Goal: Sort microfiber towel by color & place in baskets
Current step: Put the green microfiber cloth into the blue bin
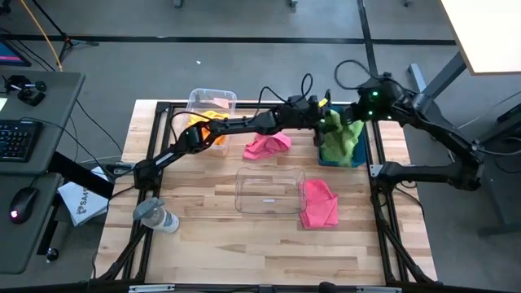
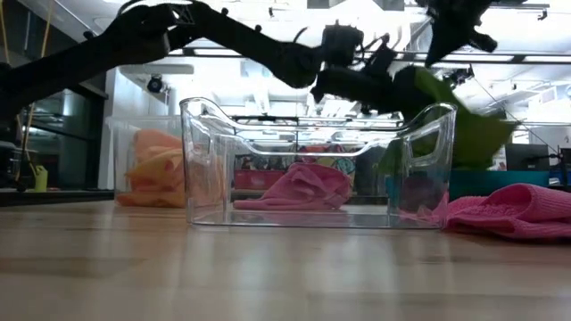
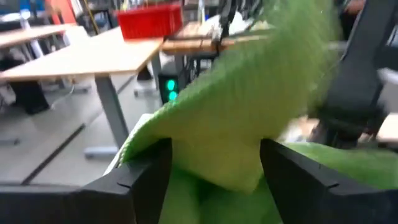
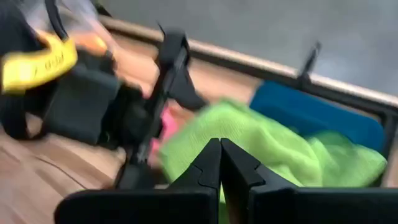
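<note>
The left arm stretches from its base at the desk's left side diagonally across to the far right, its left hand [image 1: 329, 120] raised above the desk with the fingers [image 3: 146, 177] spread apart around a fold of lime green towel [image 3: 249, 118]. The right arm reaches in from the right, elbow bent, its right hand [image 4: 219, 163] with fingertips pressed together just above the same towel.

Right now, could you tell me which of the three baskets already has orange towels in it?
The clear basket at the table's far left corner; the middle clear basket looks empty, and the blue basket holds green towel.
</note>
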You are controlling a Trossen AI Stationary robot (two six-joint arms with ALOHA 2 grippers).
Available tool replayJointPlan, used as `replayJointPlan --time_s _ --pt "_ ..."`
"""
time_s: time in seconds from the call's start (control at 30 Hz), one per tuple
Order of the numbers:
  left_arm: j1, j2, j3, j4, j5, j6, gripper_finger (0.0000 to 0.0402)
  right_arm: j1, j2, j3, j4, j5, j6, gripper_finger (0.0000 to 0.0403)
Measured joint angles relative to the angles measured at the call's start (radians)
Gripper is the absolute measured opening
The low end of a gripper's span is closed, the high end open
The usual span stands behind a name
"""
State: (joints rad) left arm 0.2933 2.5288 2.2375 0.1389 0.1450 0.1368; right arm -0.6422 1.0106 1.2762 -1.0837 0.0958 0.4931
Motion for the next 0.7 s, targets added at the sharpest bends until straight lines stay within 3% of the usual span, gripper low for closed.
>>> replayJointPlan --time_s 0.23,0.43,0.53,0.63,0.7 --pt "0.043 -0.049 0.042 -0.079 0.118 0.032 0.0235 -0.027 0.032 -0.097 0.043 -0.041 -0.058 0.0" --pt "0.089 -0.025 0.067 -0.358 0.171 -0.081 0.0235 -0.102 0.037 -0.161 0.091 -0.061 -0.095 0.0" --pt "0.1 -0.044 0.088 -0.318 0.194 -0.102 0.0235 -0.144 0.037 -0.162 0.116 -0.112 -0.118 0.0" --pt "0.108 -0.047 0.097 -0.202 0.295 -0.225 0.0235 -0.186 0.039 -0.162 0.12 -0.152 -0.121 0.0" --pt "0.108 -0.032 0.094 -0.227 0.327 -0.285 0.0235 -0.199 0.038 -0.162 0.139 -0.161 -0.128 0.0"
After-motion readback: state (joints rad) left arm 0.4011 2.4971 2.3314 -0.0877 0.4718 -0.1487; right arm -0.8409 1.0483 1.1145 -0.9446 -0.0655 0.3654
